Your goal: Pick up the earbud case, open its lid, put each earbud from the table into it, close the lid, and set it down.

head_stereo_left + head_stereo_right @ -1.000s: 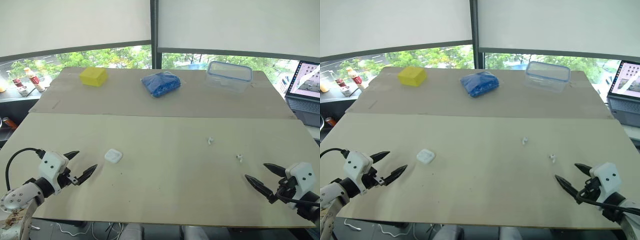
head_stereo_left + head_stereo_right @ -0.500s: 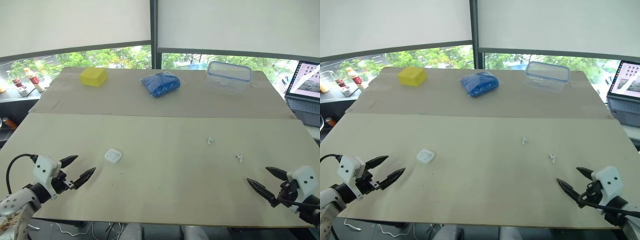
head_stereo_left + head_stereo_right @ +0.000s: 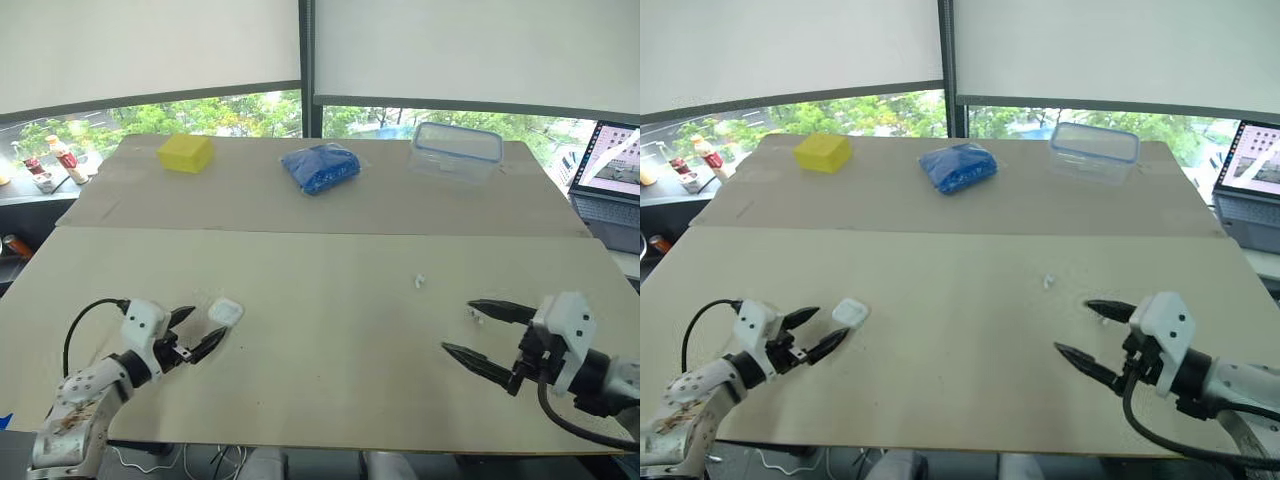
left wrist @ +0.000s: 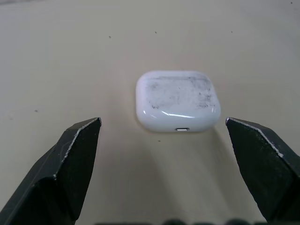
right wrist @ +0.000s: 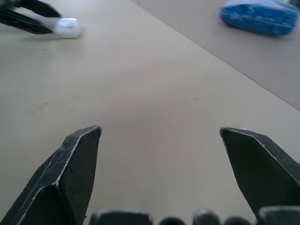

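Observation:
The white earbud case [image 3: 226, 311] lies shut on the near left of the table. My left gripper [image 3: 198, 331] is open just in front of the case, its fingertips flanking the near edge without touching; the left wrist view shows the case [image 4: 178, 101] between and just beyond the tips. One white earbud [image 3: 421, 281] lies right of centre. A second earbud [image 3: 475, 317] sits right by the far finger of my right gripper [image 3: 458, 326], which is open and holds nothing.
On the far board stand a yellow block [image 3: 185, 153], a blue bag [image 3: 321, 167] and a clear lidded container [image 3: 457, 152]. A laptop [image 3: 610, 175] is at the right edge and small bottles [image 3: 62, 155] are at the far left.
My left gripper has advanced to the earbud case. My right gripper has swung in leftward to beside the nearer earbud. Case and earbuds have not moved.

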Tool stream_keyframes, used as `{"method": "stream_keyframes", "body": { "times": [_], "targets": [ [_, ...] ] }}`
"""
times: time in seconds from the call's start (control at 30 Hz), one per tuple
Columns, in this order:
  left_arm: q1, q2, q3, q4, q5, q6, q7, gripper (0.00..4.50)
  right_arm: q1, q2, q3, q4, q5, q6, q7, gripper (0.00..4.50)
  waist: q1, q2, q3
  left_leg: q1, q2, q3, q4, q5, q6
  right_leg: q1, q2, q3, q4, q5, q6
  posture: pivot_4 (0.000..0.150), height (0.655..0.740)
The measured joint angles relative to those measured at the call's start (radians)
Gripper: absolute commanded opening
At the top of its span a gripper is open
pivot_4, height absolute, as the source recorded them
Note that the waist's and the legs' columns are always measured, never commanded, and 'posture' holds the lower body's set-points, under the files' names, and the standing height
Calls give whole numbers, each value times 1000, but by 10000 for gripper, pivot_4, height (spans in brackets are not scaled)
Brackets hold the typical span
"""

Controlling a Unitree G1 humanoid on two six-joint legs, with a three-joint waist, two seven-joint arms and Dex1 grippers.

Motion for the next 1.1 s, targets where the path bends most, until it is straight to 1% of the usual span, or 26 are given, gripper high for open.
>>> {"method": "stream_keyframes", "body": {
  "times": [0.13, 0.3, 0.47, 0.63, 0.67, 0.7, 0.77, 0.8, 0.97, 1.1],
  "targets": [
    [-41, -30, -24, 1, 15, 33, 35, 45000, -71, -48, 32, -52, 63, 68, 17, 44605, 7, 0, 0, 2, 0, 0, 0, 0, 0, 3, 0, -1, 0, 0, 0, 1500, 6909],
    [-79, -51, -54, 1, 30, 74, 75, 45000, -140, -76, 73, -49, 96, 103, 50, 44605, 8, -1, 0, 12, 0, -1, 0, 0, 0, 13, 0, -1, -2, 0, 1, 1500, 6909],
    [-109, -41, -66, 5, 30, 118, 72, 45000, -189, -76, 106, -23, 97, 113, 79, 44605, 9, 0, 0, 13, 0, -1, 0, 0, 0, 13, 0, -1, -1, 0, 1, 1500, 6909],
    [-126, -13, -87, 12, 30, 149, 48, 45000, -191, -75, 115, 3, 94, 112, 106, 44605, 9, 0, 0, 13, 0, -1, 0, 0, 0, 14, -1, -1, -1, 0, 1, 1500, 6909],
    [-129, -8, -91, 14, 35, 149, 46, 39735, -188, -75, 115, 5, 94, 112, 111, 45000, 10, 0, 0, 13, 0, -1, 0, 0, 0, 14, 0, -1, -1, 0, 1, 1500, 6909],
    [-130, -4, -93, 17, 43, 149, 45, 37427, -186, -74, 115, 5, 94, 112, 114, 45000, 10, 0, 0, 13, 0, -1, 0, 0, 0, 14, 0, -1, -1, 0, 1, 1500, 6909],
    [-136, -4, -96, 29, 52, 148, 42, 27308, -182, -72, 115, 5, 94, 112, 118, 45000, 10, 1, 0, 13, 0, -1, 0, 0, 0, 14, 0, -1, -1, 0, 1, 1500, 6909],
    [-139, -2, -98, 34, 54, 144, 36, 25159, -179, -71, 114, 5, 94, 112, 120, 45000, 10, 1, 0, 13, 0, -1, 0, 0, 0, 14, -1, -1, -1, 0, 1, 1500, 6909],
    [-161, 19, -123, 66, 65, 111, -34, 25178, -149, -69, 114, 0, 92, 112, 118, 45000, 13, 1, 0, 13, -1, 0, 0, 0, 0, 14, -1, -1, -2, 0, 1, 1500, 6909],
    [-163, 22, -172, 54, 59, 56, -138, 25178, -149, -68, 109, -18, 93, 120, 77, 45000, 13, 1, 0, 13, -1, 0, 0, 0, 0, 14, -1, -1, -3, 0, 1, 1500, 6909]
  ]
}}
